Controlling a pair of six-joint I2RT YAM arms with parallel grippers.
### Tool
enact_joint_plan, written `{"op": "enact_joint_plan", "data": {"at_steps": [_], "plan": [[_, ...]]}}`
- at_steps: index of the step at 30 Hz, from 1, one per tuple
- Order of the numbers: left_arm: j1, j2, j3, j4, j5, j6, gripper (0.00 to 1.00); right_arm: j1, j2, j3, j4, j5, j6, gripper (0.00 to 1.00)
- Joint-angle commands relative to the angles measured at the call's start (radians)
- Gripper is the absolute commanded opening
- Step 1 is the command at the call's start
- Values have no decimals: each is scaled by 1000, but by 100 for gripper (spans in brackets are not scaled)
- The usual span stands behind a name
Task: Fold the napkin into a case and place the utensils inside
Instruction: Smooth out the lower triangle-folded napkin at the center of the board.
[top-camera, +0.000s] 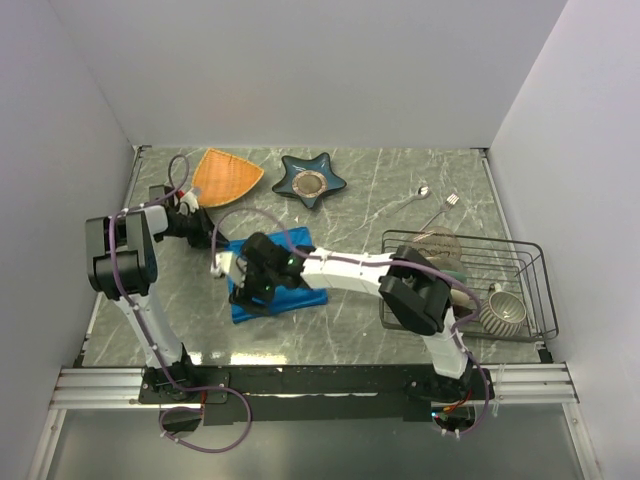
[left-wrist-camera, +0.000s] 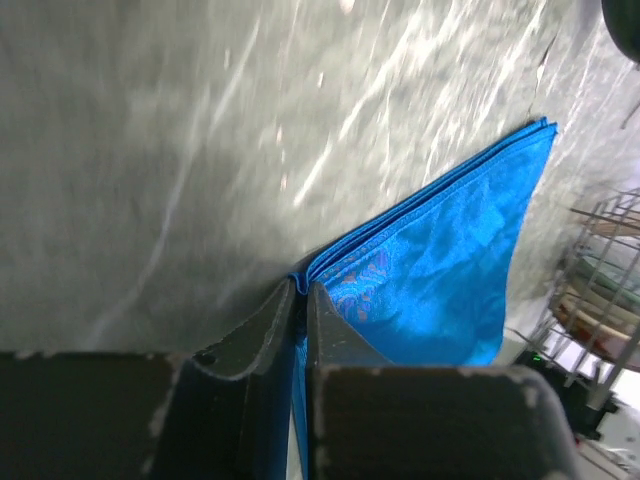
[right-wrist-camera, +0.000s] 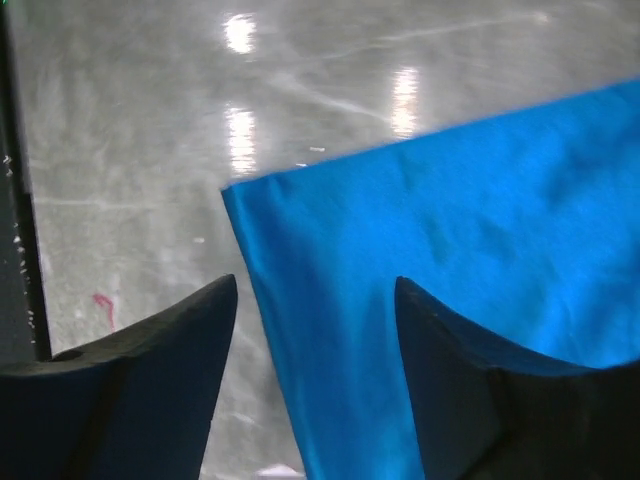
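Note:
The bright blue napkin (top-camera: 303, 298) lies folded in several layers on the marble table, left of centre. My left gripper (top-camera: 229, 274) is at its left end and is shut on a folded corner of the napkin (left-wrist-camera: 440, 250), pinching the layers between both fingers (left-wrist-camera: 301, 285). My right gripper (top-camera: 256, 293) hovers over the napkin's left part, open, with its fingers either side of a strip of the cloth (right-wrist-camera: 480, 230) near its edge (right-wrist-camera: 315, 290). The silver spoon (top-camera: 420, 192) and fork (top-camera: 447, 204) lie on the table at the back right, away from both grippers.
An orange triangular dish (top-camera: 226, 172) and a dark star-shaped dish (top-camera: 310, 180) sit at the back. A wire rack (top-camera: 520, 262) at the right holds a ribbed bowl (top-camera: 503, 312) and a glass bowl (top-camera: 436, 244). White walls enclose the table.

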Motion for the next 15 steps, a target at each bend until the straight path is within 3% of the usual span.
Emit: {"op": "enact_joint_plan", "data": {"at_steps": [1, 2, 5, 8, 11, 15], "plan": [[-12, 44, 98, -50, -28, 86, 14, -101, -79, 69, -64, -78, 154, 78], [-15, 45, 126, -59, -23, 97, 23, -138, -92, 69, -71, -93, 174, 85], [-21, 18, 152, -102, 9, 140, 47, -187, -132, 58, -89, -153, 252, 91], [8, -79, 110, -95, 78, 146, 59, -252, -171, 18, -88, -213, 364, 95], [59, -209, 36, -40, 139, 107, 65, -301, -208, -51, -45, -296, 513, 98], [51, -307, -48, 71, 278, 8, 62, -304, -245, -143, 38, -392, 644, 99]]}}
